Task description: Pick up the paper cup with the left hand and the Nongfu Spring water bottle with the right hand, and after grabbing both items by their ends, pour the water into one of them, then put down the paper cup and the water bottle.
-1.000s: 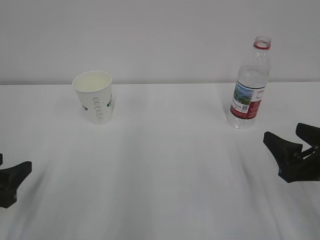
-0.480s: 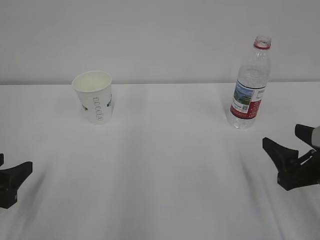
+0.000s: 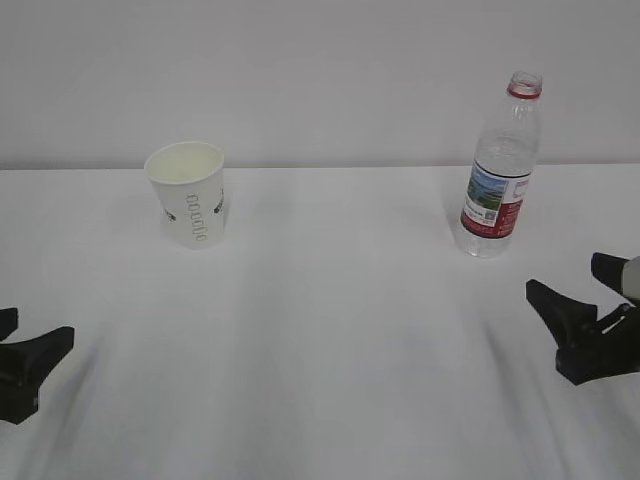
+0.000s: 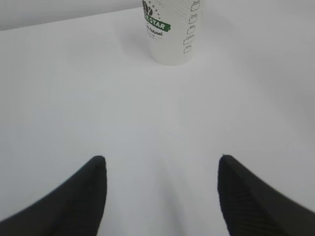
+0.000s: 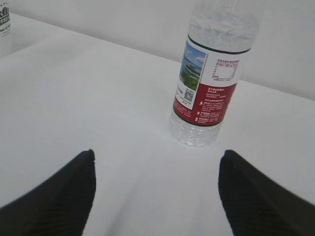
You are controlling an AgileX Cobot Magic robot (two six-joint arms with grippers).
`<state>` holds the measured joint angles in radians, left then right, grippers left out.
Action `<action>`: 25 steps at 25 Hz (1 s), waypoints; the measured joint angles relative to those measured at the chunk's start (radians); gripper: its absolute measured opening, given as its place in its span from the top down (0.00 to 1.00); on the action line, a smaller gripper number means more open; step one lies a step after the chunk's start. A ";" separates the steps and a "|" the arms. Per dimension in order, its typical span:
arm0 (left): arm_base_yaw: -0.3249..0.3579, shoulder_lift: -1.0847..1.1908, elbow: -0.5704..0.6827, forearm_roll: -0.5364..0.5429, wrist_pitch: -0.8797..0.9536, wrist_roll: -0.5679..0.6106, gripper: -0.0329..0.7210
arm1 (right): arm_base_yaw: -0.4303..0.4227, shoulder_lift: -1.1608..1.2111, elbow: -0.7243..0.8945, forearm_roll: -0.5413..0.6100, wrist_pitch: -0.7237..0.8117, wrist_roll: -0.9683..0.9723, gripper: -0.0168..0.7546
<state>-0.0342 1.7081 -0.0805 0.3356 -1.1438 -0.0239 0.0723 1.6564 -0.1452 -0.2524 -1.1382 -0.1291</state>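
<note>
On the table (image 3: 330, 330), bottle (image 3: 500, 170) and cup (image 3: 190, 195) stand upright; both claws gape empty.

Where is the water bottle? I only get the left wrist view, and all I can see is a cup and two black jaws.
Observer: The Nongfu Spring water bottle stands upright at the far right of the table, just beyond the right hand.
Operator: Does it have its cap on?
Observer: No. Its mouth is open, above a red neck ring.
Operator: Is there anything in my cup?
Observer: In the exterior view the paper cup shows only its cream inner wall. The bottom is hidden, so I cannot tell.
</note>
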 joint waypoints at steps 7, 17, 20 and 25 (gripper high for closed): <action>0.000 0.000 0.000 0.013 -0.006 0.024 0.27 | 0.000 0.000 0.000 0.071 0.000 0.000 0.22; 0.000 0.000 -0.007 0.002 -0.006 0.031 0.27 | 0.000 0.052 -0.050 0.079 -0.002 0.023 0.21; 0.000 0.000 -0.028 -0.007 -0.006 0.031 0.27 | 0.000 0.103 -0.073 0.063 -0.004 0.027 0.21; 0.000 0.000 -0.051 0.012 -0.006 0.031 0.27 | 0.000 0.129 -0.100 0.061 -0.004 0.076 0.21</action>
<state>-0.0342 1.7081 -0.1314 0.3474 -1.1493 0.0069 0.0723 1.7857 -0.2448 -0.1917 -1.1427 -0.0527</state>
